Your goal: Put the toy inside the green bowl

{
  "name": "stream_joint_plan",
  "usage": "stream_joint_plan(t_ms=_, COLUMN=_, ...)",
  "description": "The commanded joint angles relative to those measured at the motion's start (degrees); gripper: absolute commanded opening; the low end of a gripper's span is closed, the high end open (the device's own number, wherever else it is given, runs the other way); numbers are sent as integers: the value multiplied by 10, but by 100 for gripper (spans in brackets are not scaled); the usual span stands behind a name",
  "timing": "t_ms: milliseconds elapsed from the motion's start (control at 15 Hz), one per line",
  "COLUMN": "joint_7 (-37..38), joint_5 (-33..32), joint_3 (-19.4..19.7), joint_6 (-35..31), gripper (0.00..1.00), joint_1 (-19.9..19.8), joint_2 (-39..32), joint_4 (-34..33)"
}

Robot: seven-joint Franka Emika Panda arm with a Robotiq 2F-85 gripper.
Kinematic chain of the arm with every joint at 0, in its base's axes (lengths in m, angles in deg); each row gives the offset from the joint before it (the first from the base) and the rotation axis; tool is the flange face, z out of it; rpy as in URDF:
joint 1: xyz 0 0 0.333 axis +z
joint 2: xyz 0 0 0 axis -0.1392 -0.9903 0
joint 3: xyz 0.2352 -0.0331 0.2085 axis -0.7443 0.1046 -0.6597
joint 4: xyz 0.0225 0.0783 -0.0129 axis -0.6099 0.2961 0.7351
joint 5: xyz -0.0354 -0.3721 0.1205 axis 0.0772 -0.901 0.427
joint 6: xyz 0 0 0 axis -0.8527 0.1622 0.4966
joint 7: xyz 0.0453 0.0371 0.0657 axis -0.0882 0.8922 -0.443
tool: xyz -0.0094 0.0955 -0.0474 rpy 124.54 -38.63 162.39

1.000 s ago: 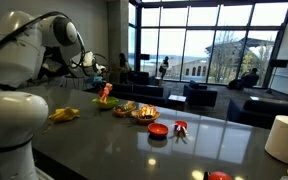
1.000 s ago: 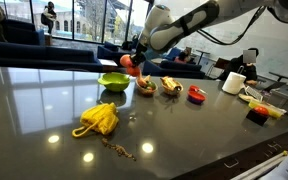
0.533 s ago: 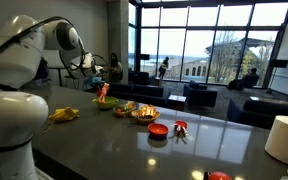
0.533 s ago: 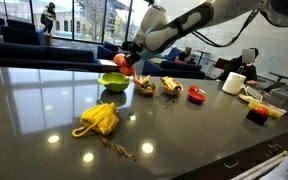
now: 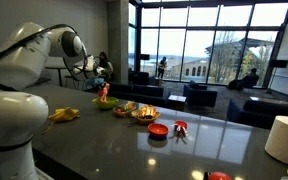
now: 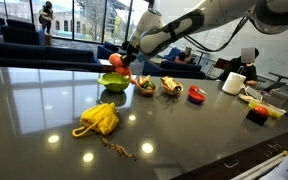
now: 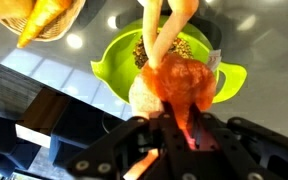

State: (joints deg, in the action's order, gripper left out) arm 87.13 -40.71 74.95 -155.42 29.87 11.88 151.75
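Observation:
My gripper (image 6: 123,57) is shut on the toy (image 6: 115,62), an orange-red lumpy thing, and holds it just above the green bowl (image 6: 112,82). In the wrist view the toy (image 7: 184,82) sits between the black fingers (image 7: 212,135), with pale long parts hanging over the lime-green bowl (image 7: 112,72) right under it. In an exterior view the toy (image 5: 103,91) hangs over the bowl (image 5: 105,104) below the gripper (image 5: 101,76). I cannot tell whether the toy touches the bowl.
Two dishes of mixed colourful items (image 6: 145,87) (image 6: 171,88) and a small red bowl (image 6: 196,95) stand in a row beside the green bowl. A yellow crumpled cloth bag (image 6: 97,118) lies nearer the front. A white roll (image 6: 234,82) stands at the far end.
My gripper has carried the toy a little sideways over the green bowl. Nothing else on the table has moved.

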Motion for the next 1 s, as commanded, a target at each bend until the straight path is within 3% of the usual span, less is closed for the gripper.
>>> stream_joint_plan(t_ms=0, joint_7=-42, joint_5=22, joint_3=-11, joint_6=-5, gripper=4, joint_1=-12, joint_2=-36, joint_4=-56)
stream_joint_plan(t_ms=333, joint_7=-75, joint_5=44, joint_3=-16, joint_6=0, gripper=4, joint_1=-16, joint_2=-74, joint_4=-106)
stream_joint_plan(t_ms=400, joint_7=-79, joint_5=47, joint_3=-15, joint_6=4, gripper=39, joint_1=-16, joint_2=-81, joint_4=-115)
stream_joint_plan(t_ms=533, joint_7=-83, joint_5=51, joint_3=-13, joint_6=7, gripper=46, joint_1=-15, joint_2=-90, joint_4=-127)
stream_joint_plan(t_ms=933, joint_7=-76, joint_5=51, joint_3=-6, joint_6=-2, gripper=86, joint_1=-17, joint_2=-87, joint_4=-129)
